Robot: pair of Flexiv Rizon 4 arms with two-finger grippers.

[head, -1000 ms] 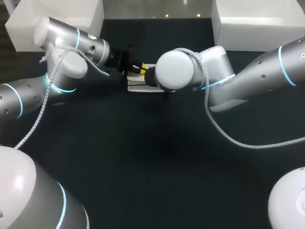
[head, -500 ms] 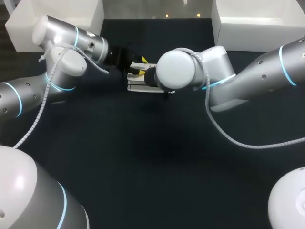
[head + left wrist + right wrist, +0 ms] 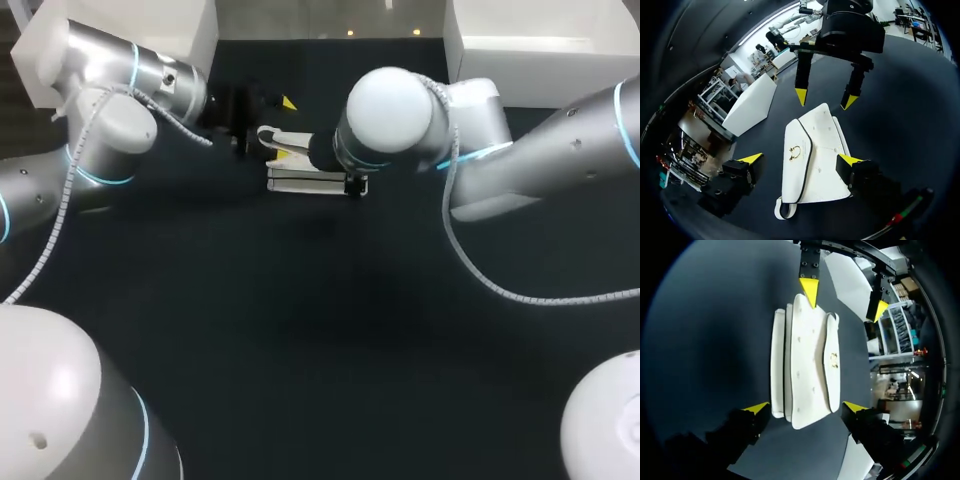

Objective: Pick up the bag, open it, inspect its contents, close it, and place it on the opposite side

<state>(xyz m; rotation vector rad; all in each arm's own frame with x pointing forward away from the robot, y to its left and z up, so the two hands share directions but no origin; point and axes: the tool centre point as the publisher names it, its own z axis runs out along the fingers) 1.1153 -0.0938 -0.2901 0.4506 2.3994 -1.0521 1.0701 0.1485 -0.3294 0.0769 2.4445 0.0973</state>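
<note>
Bag lies flat, gold clasp up; left hand and right hand gape wide, empty

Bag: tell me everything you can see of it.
The bag is a white, leather-looking handbag with a dark-edged flap lying shut, a small gold ring clasp and a looped handle at one end. It lies flat on the dark table. The open left hand and right hand straddle it from opposite ends; whether either touches it cannot be told.
</note>
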